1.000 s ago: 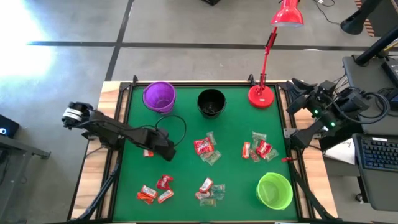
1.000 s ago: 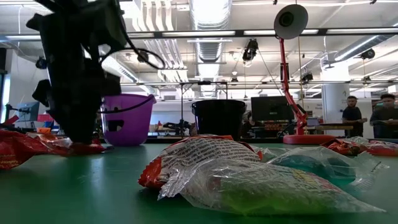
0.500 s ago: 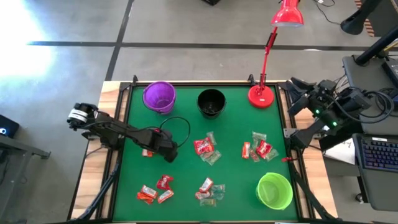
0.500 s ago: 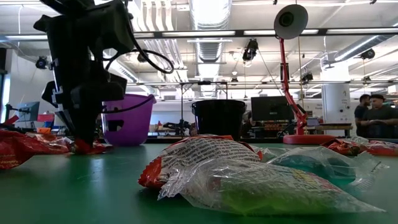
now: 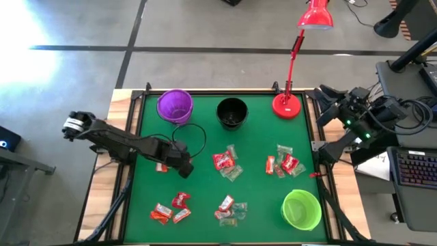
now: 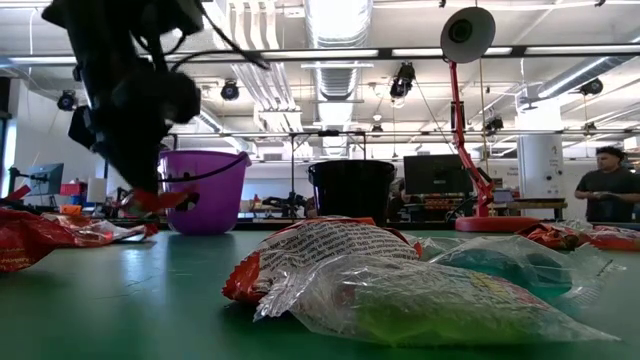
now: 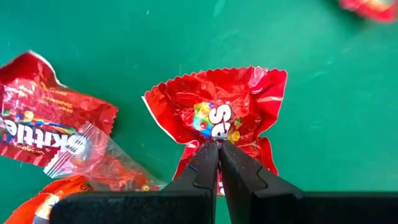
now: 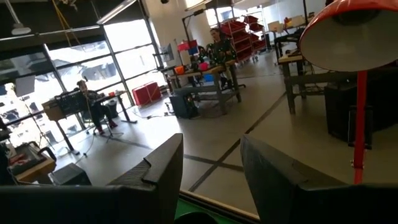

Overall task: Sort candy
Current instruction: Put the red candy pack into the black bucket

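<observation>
A green mat covers the table, with an open workshop behind it. Along the far edge stand a purple cup, a black cup and a red lamp; a green cup sits at the near right. What the cups hold cannot be told. Candy lies in loose clusters across the mat. The left gripper is closed on one red sweet, lifted just off the mat near the purple cup. The right gripper waits off the table's right edge, fingers apart, holding nothing.
</observation>
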Controlling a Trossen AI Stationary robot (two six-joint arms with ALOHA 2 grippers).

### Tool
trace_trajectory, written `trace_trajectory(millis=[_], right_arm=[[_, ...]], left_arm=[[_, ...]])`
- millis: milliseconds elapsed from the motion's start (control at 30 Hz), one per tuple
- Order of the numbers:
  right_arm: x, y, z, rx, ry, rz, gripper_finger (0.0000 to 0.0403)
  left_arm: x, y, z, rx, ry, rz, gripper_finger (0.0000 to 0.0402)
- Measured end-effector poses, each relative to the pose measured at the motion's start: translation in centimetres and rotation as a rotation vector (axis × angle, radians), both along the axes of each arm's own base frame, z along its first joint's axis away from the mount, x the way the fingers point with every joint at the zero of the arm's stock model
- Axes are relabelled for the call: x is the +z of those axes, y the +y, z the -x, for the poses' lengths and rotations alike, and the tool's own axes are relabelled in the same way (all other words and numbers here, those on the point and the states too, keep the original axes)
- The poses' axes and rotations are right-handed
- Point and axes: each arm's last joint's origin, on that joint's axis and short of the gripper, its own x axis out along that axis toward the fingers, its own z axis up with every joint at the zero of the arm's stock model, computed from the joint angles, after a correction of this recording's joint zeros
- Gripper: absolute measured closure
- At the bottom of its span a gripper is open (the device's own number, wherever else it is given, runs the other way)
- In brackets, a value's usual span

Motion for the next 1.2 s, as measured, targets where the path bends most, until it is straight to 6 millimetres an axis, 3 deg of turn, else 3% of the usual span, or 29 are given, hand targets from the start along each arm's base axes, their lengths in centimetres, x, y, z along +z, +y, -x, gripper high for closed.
trace_trajectory(millis=[300,500,1000,1200], right_arm=[[0.0,0.1,-0.1,0.001,-0.015,-0.013,0.0250],[-0.1,0.2,-0.3,0.001,-0.008,-0.008,0.0250],[-0.1,0.2,-0.3,0.001,-0.003,-0.004,0.0250],[-0.1,0.2,-0.3,0.001,-0.002,-0.003,0.0250]], left_arm=[[3.9,2.0,-1.2,0.097,-0.388,-0.144,0.0401],[6.0,5.1,-3.0,0.109,-0.614,-0.248,0.0401],[5.4,11.9,-5.9,0.085,-0.798,-0.283,0.0401],[6.3,14.3,-8.5,0.009,-0.772,-0.345,0.0401]])
